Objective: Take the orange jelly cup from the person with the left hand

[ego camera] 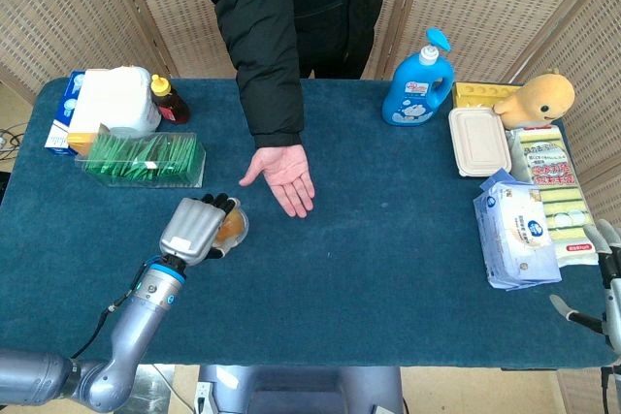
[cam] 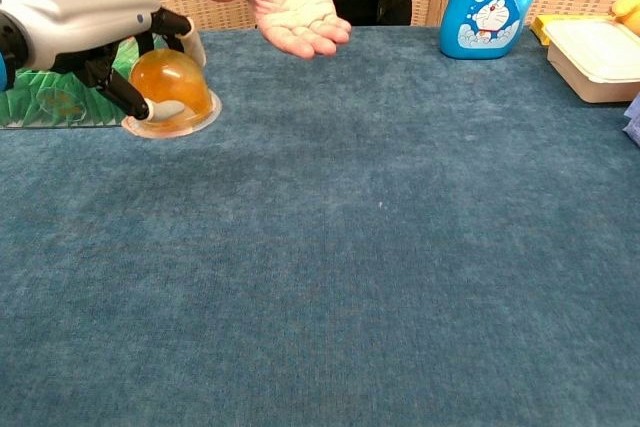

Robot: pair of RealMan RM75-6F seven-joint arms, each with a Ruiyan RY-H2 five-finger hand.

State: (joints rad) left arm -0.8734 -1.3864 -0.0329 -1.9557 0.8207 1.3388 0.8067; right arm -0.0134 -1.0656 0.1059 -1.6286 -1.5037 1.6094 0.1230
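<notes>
Wicker screens stand behind a surface covered in dark blue cloth. Near its left side, the left robot hand grips the orange jelly cup, fingers wrapped over the dome with the rim facing down, well above the cloth. The person's hand lies open, palm up, apart from the cup to its right. At the back stands a blue bottle with a cartoon cat on its label; the writing on it is too small to read. A clear box of green packets sits at the left. Only thin parts of the right robot hand show at the lower right edge, but it is open.
</notes>
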